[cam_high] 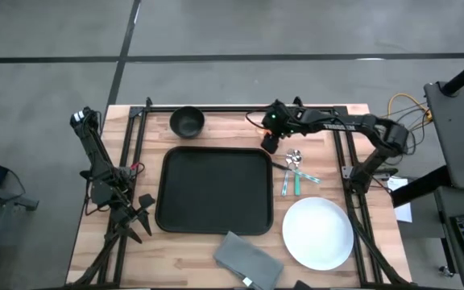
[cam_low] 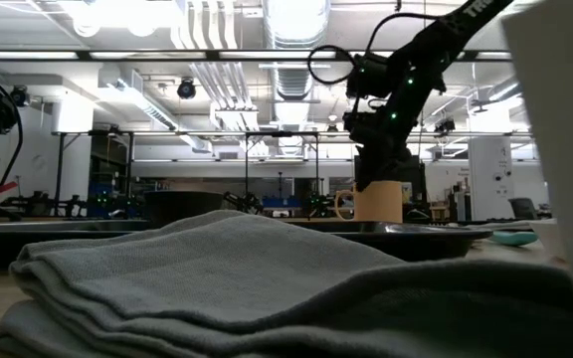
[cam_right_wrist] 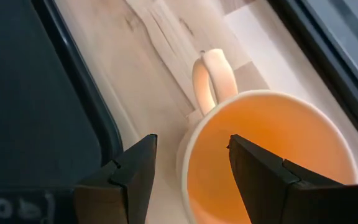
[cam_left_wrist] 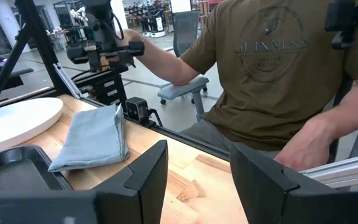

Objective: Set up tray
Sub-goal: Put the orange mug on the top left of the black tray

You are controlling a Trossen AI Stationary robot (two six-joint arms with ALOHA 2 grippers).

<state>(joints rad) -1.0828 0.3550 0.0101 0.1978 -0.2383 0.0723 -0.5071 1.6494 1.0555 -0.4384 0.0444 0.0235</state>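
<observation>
My right gripper (cam_high: 271,142) hangs right of centre in the upper half of the high view, its fingers spread over the rim of an orange mug (cam_right_wrist: 272,155) that stands on the wood just beside the tray (cam_high: 214,191). The tray lies empty in the middle of the frame, with a dark bowl (cam_high: 187,122) above it, spoons (cam_high: 293,171) and a white plate (cam_high: 318,233) to its right, and a grey napkin (cam_high: 248,260) below it. My left gripper (cam_left_wrist: 197,177) waits at the left edge of the table, fingers apart and holding nothing.

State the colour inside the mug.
Orange inside the mug, clearest in the right wrist view.
</observation>
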